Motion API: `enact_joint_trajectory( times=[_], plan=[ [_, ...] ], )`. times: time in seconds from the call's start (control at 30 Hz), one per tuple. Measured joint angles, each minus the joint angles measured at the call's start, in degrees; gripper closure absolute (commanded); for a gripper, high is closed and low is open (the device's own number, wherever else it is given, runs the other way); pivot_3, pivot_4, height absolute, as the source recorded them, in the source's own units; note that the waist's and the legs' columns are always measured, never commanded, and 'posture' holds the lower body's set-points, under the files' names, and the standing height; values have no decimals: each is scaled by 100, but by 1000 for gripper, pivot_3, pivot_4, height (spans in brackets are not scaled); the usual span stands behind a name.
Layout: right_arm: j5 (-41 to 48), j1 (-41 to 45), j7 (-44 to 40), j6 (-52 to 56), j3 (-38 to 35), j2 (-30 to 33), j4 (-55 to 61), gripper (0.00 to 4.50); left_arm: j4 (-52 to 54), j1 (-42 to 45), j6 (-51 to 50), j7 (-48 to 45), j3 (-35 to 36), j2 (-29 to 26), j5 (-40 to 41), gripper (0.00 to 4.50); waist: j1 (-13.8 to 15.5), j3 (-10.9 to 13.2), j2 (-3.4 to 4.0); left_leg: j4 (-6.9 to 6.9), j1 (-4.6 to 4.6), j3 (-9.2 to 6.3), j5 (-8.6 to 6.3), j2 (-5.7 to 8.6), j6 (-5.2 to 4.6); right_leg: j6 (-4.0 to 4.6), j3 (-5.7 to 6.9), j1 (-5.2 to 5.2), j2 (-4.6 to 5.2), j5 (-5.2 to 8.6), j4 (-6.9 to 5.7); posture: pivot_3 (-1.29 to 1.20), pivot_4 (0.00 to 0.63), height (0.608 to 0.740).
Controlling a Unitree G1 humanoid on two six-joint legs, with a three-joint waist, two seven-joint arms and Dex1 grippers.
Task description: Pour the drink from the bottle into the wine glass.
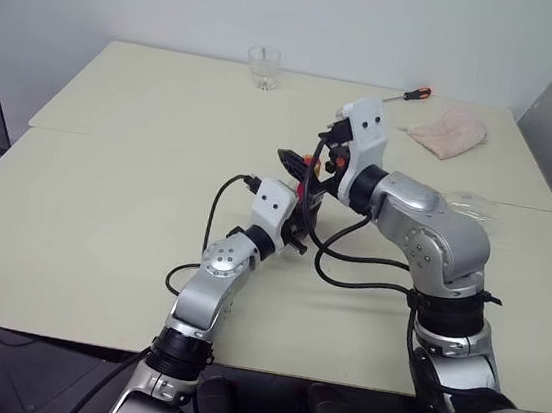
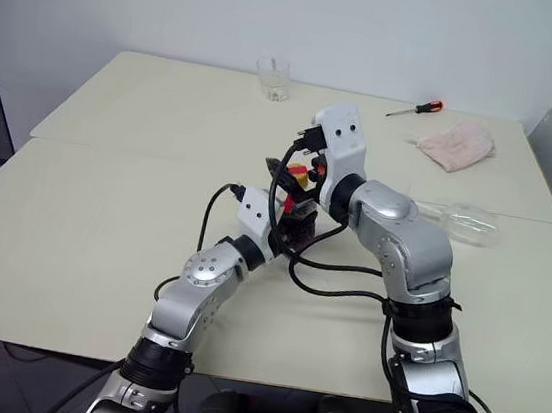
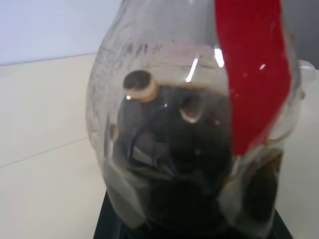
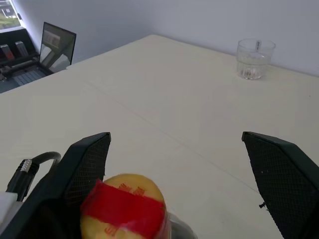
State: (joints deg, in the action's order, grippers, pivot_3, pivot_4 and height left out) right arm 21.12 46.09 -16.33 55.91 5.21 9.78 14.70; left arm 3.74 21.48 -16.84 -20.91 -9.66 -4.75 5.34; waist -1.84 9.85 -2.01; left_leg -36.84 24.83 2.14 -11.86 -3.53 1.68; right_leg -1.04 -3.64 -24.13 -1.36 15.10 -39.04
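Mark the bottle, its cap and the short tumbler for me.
bottle [image 3: 164, 149], left wrist view, on its clear rounded body.
cap [image 4: 124, 204], right wrist view, on the red band across the yellow top.
tumbler [image 4: 254, 59], right wrist view, on its side wall.

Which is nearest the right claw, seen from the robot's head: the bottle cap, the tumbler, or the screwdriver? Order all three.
From the right claw:
1. Bottle cap, between its open fingers.
2. Tumbler, at the far edge, to the robot's left.
3. Screwdriver, at the far edge, to its right; close to the tumbler's distance, hard to call.
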Motion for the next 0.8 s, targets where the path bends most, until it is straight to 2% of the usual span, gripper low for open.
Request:
enact_joint_trajectory(
  times=[0.47,0.8],
  plan=[
    [410,-353,-86,363,-228,421,686,0,-29,12,0,-56,-5,-4,4,3583,0,0,0,0,0,-1,0,0,0,-5,-1,0,-1,3,1,0,150,740],
    [769,-718,-441,443,-463,1078,1057,0,-53,11,-1,-95,23,-23,4,3599,2,0,0,0,0,-3,0,1,0,-26,-3,1,0,15,3,0,150,740]
  ],
)
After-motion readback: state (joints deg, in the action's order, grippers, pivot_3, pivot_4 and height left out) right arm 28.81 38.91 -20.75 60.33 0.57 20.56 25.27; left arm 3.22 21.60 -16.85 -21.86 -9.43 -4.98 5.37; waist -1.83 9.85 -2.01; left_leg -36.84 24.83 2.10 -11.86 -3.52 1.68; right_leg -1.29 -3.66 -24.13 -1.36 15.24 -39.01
